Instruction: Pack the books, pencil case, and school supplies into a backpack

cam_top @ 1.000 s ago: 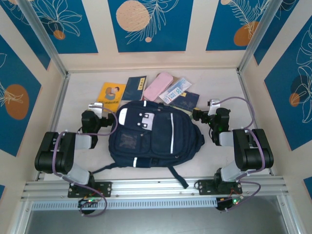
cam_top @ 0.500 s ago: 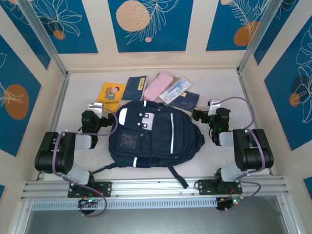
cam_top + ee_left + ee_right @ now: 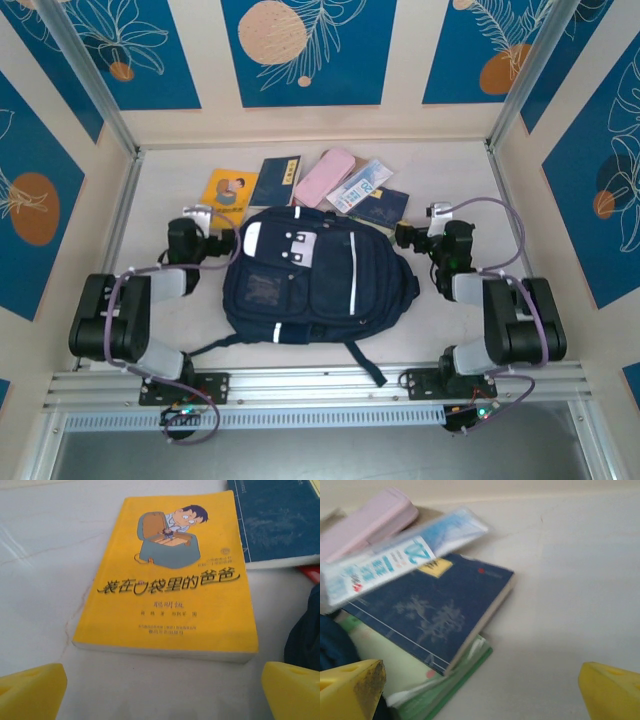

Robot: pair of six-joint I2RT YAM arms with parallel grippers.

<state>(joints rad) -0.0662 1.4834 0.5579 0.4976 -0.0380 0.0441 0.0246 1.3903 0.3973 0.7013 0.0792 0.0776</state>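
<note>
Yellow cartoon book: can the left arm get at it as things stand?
Probably yes. The yellow book lies flat and uncovered straight ahead of the open left end effector, nothing between them; the navy book sits beside it, not on it.

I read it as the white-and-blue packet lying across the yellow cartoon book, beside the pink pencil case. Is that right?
Not quite. The packet lies across a dark navy book, not the yellow book, and it is beside the pink pencil case. The right wrist view shows it.
</note>
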